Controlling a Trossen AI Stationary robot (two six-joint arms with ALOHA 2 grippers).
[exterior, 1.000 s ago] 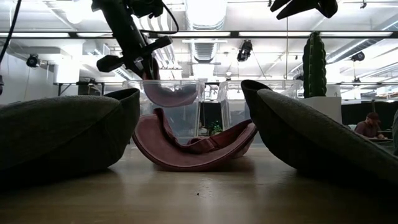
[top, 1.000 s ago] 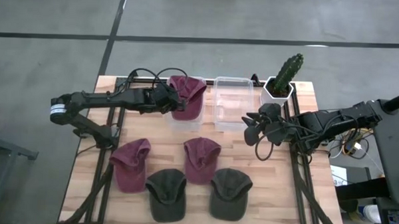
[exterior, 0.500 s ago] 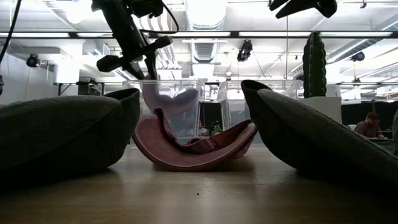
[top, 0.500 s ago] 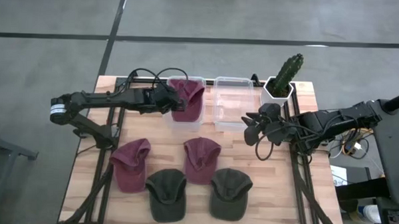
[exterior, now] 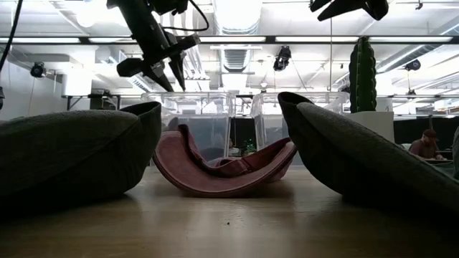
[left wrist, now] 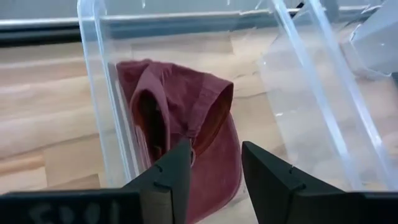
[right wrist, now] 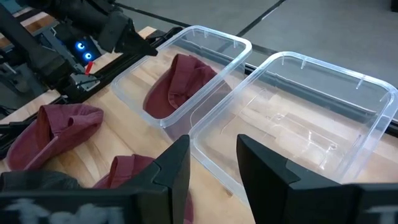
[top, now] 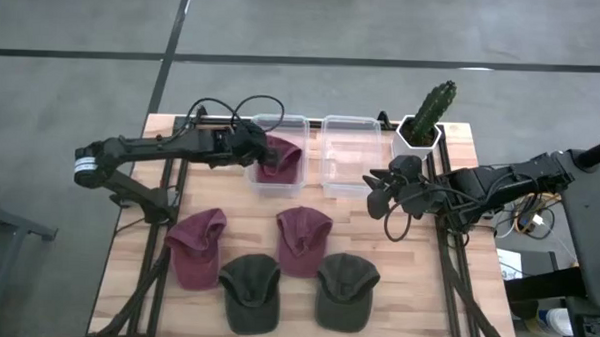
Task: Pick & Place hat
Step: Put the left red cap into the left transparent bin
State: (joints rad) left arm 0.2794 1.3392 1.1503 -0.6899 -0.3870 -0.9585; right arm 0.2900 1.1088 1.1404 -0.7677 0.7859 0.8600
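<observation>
The hat [top: 279,158] I'm working with, a maroon cap, lies crumpled inside the left clear bin [top: 251,175], just ahead of my left gripper [top: 249,147] and no longer touching it. In the left wrist view the hat [left wrist: 180,127] sits against the bin's left wall [left wrist: 102,99], and my two dark fingers [left wrist: 171,177] stand apart with nothing between them, so that gripper is released. From table height the left gripper [exterior: 168,68] hangs above the bin's rim with its fingers spread.

My right gripper [top: 379,191] waits on the other side, beside the second clear bin [top: 324,184], which holds nothing I can see. In the right wrist view its fingers [right wrist: 177,165] are parted too, empty, looking across both bins; the hat [right wrist: 177,87] shows from there in the farther bin [right wrist: 199,31], with the nearer bin [right wrist: 373,87] close in front of the fingers.

Behind my right gripper stands a cactus [top: 432,105] in a white pot [top: 417,143]. Nearer the table's front edge, well apart from both grippers, four more caps lie on the wood: a maroon one [top: 195,247] at the left, another maroon one [top: 303,239] in the middle, and two dark green ones [top: 250,292] [top: 345,288] in front of them.
</observation>
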